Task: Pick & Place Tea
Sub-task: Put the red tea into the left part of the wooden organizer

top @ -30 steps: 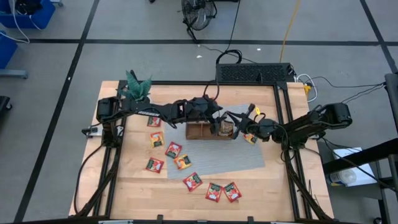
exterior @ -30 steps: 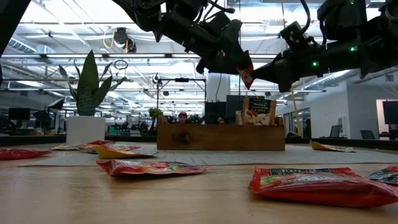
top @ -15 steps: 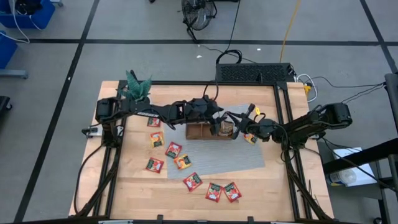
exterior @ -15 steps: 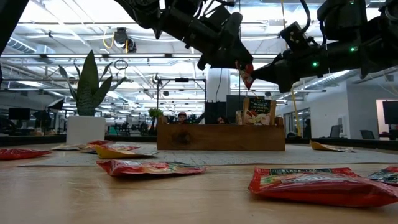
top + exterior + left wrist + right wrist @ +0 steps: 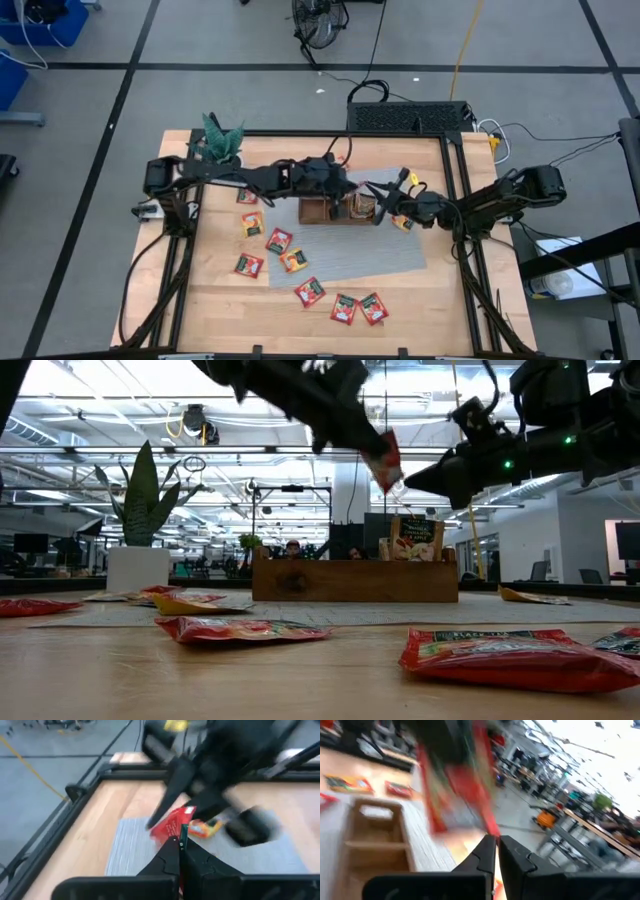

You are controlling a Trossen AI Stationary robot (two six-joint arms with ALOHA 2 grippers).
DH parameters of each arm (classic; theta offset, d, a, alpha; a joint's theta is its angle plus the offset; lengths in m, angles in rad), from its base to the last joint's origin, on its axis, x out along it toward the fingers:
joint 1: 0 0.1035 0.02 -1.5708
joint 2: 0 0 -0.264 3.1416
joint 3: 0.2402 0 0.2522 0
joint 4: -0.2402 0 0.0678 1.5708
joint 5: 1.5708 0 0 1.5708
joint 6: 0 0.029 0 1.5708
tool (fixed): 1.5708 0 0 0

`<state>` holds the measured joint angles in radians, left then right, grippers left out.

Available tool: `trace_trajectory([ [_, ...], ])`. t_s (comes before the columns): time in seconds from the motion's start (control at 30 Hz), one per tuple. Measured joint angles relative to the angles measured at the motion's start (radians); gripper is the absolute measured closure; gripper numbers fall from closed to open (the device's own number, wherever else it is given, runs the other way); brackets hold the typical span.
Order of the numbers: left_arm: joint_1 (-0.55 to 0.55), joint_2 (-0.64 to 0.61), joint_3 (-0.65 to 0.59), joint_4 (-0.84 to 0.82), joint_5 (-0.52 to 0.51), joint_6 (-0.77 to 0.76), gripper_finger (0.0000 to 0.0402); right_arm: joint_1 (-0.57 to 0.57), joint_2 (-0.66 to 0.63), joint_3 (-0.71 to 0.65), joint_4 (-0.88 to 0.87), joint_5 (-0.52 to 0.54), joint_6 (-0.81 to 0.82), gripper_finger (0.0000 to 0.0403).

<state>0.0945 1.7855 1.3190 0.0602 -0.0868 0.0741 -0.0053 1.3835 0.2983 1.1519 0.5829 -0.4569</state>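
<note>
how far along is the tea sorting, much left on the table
Done: a few sachets stand in the brown wooden compartment tray. In hand: a red square tea sachet hangs above the tray, pinched by the left gripper, jaws shut; the right gripper, jaws shut, sits beside it. Left: about nine flat sachets lie scattered on the table.

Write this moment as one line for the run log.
left fingers: shut on red tea sachet | right fingers: shut, tips at same sachet | place: above wooden tray

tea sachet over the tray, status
Left gripper shut on red sachet above tray. Right gripper shut, close beside it. Nothing in the way.
</note>
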Motion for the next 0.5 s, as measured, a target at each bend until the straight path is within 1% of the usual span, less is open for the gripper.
trace_trajectory([
  [0.17,-0.035,-0.088,0.000,-0.066,-0.006,0.030,0.0398,0.001,0.000,0.000,0.000,-0.004,0.020,0.0387],
  [0.27,-0.058,-0.131,0.000,-0.158,-0.020,0.070,0.0399,0.000,0.000,0.000,-0.001,-0.004,0.033,0.0386],
  [0.4,-0.072,-0.162,0.001,-0.359,-0.055,0.125,0.0400,0.000,0.000,0.001,-0.007,-0.006,0.033,0.0386],
  [0.5,-0.068,-0.164,0.001,-0.510,-0.057,0.125,0.0400,0.000,0.000,0.001,-0.008,-0.006,0.030,0.0386],
])
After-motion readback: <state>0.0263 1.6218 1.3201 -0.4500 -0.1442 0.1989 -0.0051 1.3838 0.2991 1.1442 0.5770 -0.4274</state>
